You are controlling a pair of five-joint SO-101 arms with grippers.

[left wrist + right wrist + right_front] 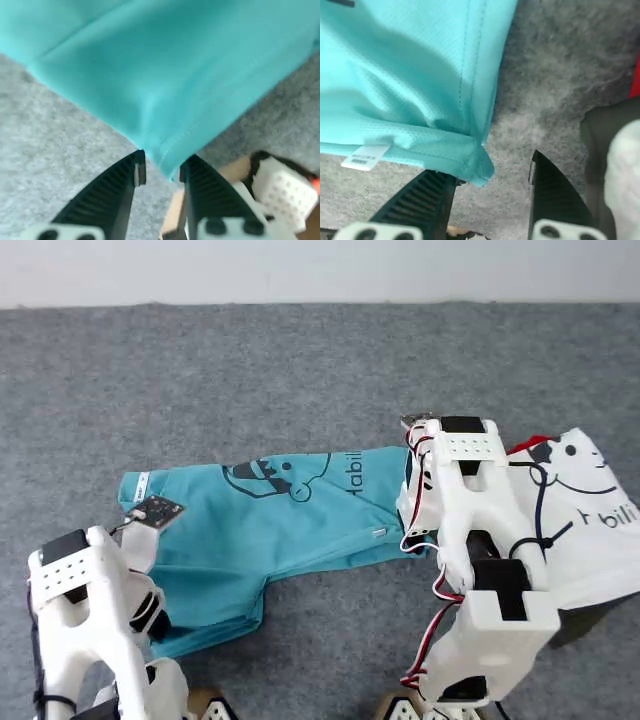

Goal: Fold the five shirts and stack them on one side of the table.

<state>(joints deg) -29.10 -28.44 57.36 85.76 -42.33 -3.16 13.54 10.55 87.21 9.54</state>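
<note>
I see the grey table (300,360) with the teal shirt (270,530) lying mid-table, partly folded, print up. The white shirt (580,530) sits at the right edge on a dark shirt (590,615). Left gripper (163,165) is at the teal shirt's near-left corner — jaws apart, hem corner between them. Right gripper (490,167) is at its right hem corner by the label (365,157) — jaws spread wide, holding nothing.

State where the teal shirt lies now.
In the high view the teal shirt lies spread at the middle of the table, between left arm and right arm, left of the white shirt.
</note>
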